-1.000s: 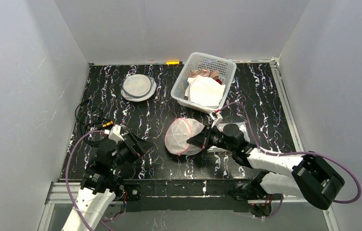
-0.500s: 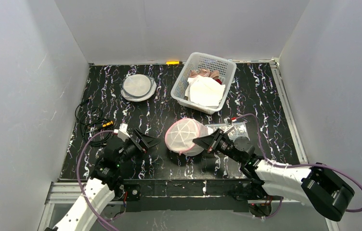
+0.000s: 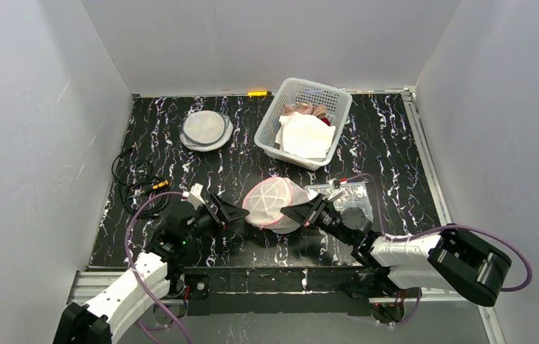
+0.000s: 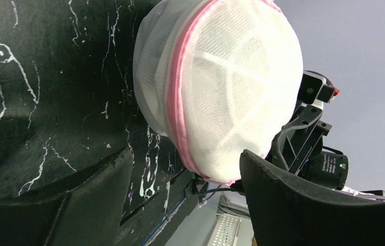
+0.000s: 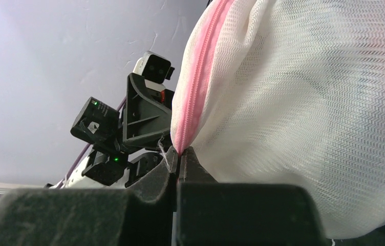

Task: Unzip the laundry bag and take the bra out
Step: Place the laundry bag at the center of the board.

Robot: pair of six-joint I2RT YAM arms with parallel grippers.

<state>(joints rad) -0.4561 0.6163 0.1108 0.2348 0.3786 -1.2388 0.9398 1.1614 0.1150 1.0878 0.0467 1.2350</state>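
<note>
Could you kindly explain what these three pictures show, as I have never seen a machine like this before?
These are two robot arms bolted to the near edge of a black marbled table. The wide picture comes from a fixed camera overhead; the other two come from cameras on each arm's wrist. On the table are a white mesh laundry bag with a pink zipper, a white plastic basket of clothes, a round grey mesh disc, a clear plastic box and a black cable. The right arm's fingers are shut on the bag's zipper edge. The left arm's fingers stand open just beside the bag.
</note>
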